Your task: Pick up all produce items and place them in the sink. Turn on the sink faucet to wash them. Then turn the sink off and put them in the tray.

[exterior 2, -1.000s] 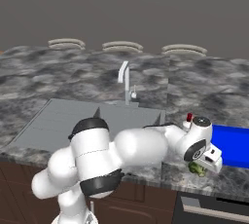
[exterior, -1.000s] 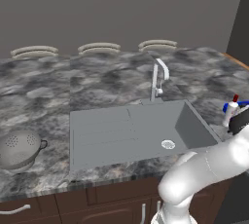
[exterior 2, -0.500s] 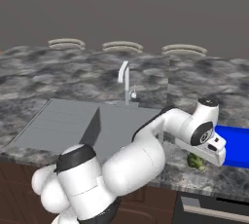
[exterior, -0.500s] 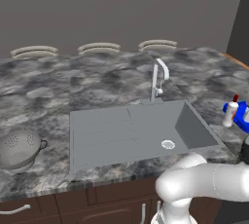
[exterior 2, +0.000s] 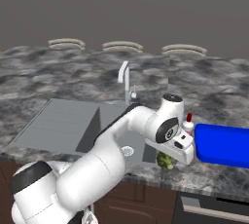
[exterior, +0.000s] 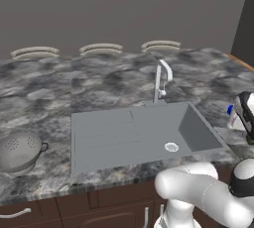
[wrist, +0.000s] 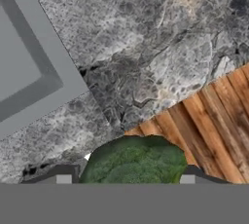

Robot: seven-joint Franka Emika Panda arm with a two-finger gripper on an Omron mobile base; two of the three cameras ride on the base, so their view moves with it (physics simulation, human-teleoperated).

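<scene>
Sink (exterior: 124, 138) set into the marbled grey table (exterior: 59, 88): ribbed drainboard on its left half in the left base view, deep basin on the right half. Basin holds only its round white drain (exterior: 171, 146); no water seen in it. Faucet (exterior: 159, 79) stands at the back rim, spout curving over the basin.

Round grey perforated colander (exterior: 17, 151) sits on the table well left of the sink; its inside looks bare.

Blue tray (exterior 2: 222, 145) lies on the table right of the sink; its far end runs out of the right base view. What shows of its top is bare. White bottle with red cap (exterior 2: 187, 124) stands just beside the tray's far-left corner, partly behind the wrist.

Claw (wrist: 125, 179) hangs at the table's front edge, between sink and tray. Broccoli (wrist: 133, 162) sits between the two finger tips (wrist: 61, 175), dark green bumpy top toward the camera. The tips stand at either flank of it, apparently clenched on it, though the contact itself lies at the picture's edge. In the right base view the broccoli (exterior 2: 165, 160) shows just under the hand, at the table's front lip, outside sink and tray alike. Wooden floor (wrist: 214, 121) visible beyond the edge.
</scene>
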